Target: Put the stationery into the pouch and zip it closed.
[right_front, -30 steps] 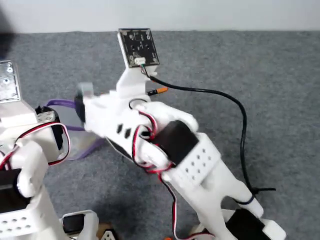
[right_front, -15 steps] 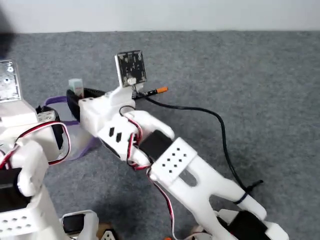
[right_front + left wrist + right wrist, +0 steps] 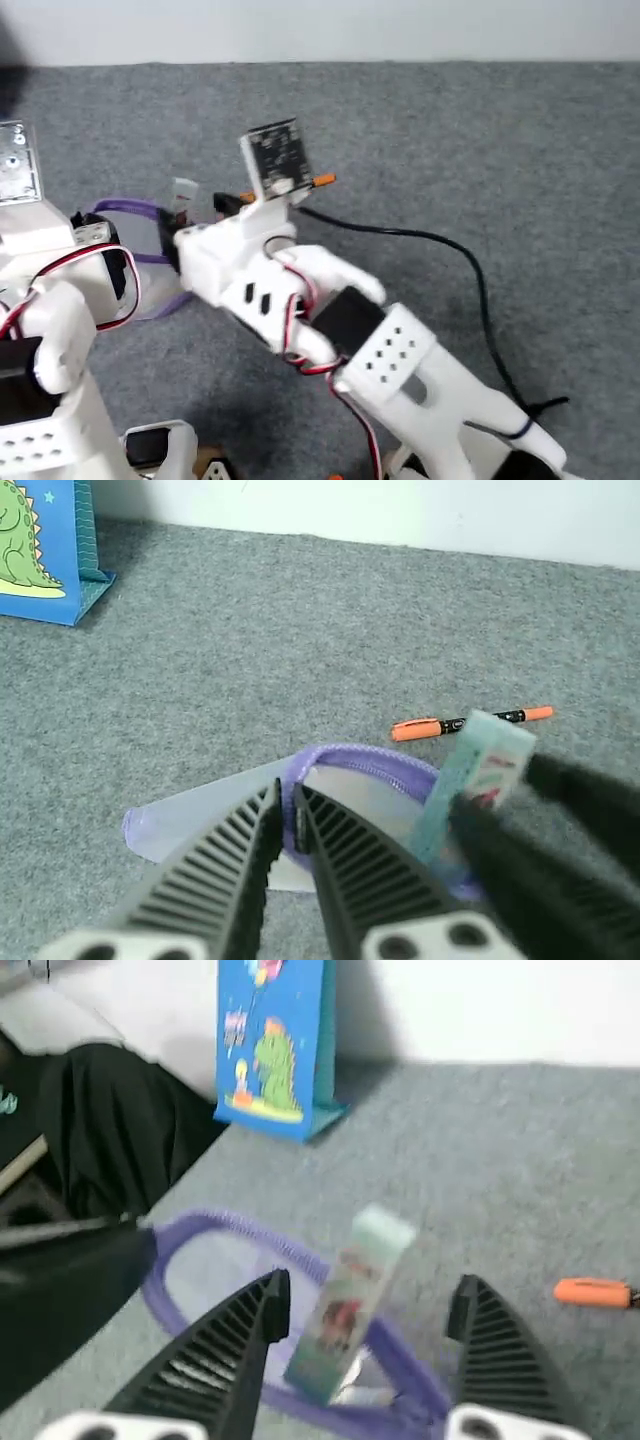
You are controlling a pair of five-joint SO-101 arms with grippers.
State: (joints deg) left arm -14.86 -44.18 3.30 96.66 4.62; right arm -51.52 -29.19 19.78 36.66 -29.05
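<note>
A clear pouch (image 3: 200,815) with a purple zip rim (image 3: 128,208) lies open on the grey carpet. My left gripper (image 3: 287,796) is shut on that rim. A pale green stationery box (image 3: 350,1305) stands tilted in the pouch mouth, also seen from above (image 3: 183,189). My right gripper (image 3: 372,1282) is open around it, with a gap on each side of the box; from the high view it sits over the pouch (image 3: 195,214). An orange marker (image 3: 320,181) lies on the carpet beyond the pouch (image 3: 470,722).
A blue gift bag with a dinosaur (image 3: 272,1045) stands by the white wall (image 3: 40,550). A black cable (image 3: 440,240) trails from the right arm across the carpet. Open carpet (image 3: 520,150) spreads to the right.
The right arm has shifted to the right over the pouch, and the green box has moved right with it. The left arm has stayed still.
</note>
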